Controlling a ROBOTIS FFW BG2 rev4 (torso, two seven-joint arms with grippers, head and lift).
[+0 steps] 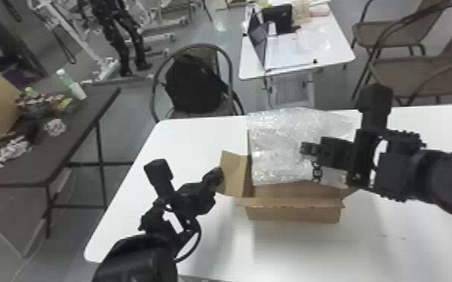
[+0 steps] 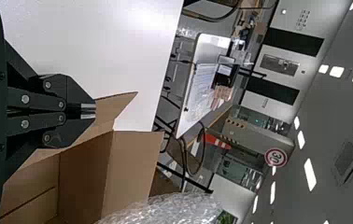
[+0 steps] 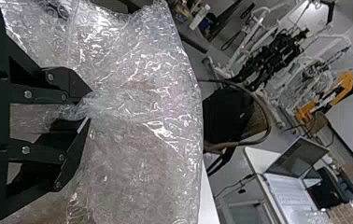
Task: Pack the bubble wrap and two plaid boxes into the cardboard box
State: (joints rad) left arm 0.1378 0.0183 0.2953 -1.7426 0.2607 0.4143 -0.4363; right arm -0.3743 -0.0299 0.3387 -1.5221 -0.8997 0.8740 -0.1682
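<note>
My right gripper (image 3: 89,108), part-open, pinches the wrap (image 1: 277,150) over the box (image 1: 293,215); my left gripper (image 2: 95,111) is closed, empty. Spread so wide, it could snag a flap (image 1: 235,174) and slip free.

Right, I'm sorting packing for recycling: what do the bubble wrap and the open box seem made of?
The bubble wrap looks like thin, glossy clear plastic: it is crumpled, catches bright glints and lets brown show through. The cardboard box looks like plain, matte brown cardboard, judging by its stiff flaps with straight creases; any coating I can't tell.
</note>
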